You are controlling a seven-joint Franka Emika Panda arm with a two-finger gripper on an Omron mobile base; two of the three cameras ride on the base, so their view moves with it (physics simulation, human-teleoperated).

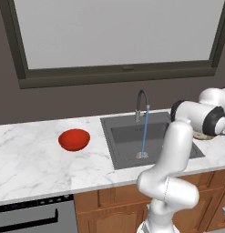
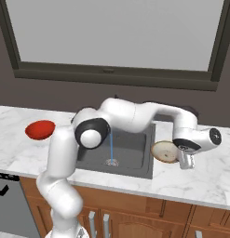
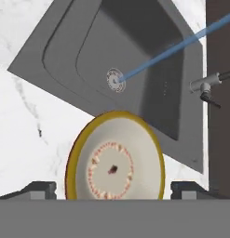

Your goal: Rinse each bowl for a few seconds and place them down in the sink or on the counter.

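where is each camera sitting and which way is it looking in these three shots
Left base view: behind the arm on its left, facing forward and down at the counter, red bowl and sink; the white arm rises at lower right.
Right base view: behind on the right, same counter; the arm rises lower left, its gripper beside the cream bowl.
Hand view: on the hand, looking along the open fingers at the cream bowl and drain.
Shared: sink and water stream.

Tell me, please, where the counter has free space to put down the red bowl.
Bare counter lies left of and in front of the red bowl, up to the sink. Right of the sink it is crowded: cream bowl and open gripper.
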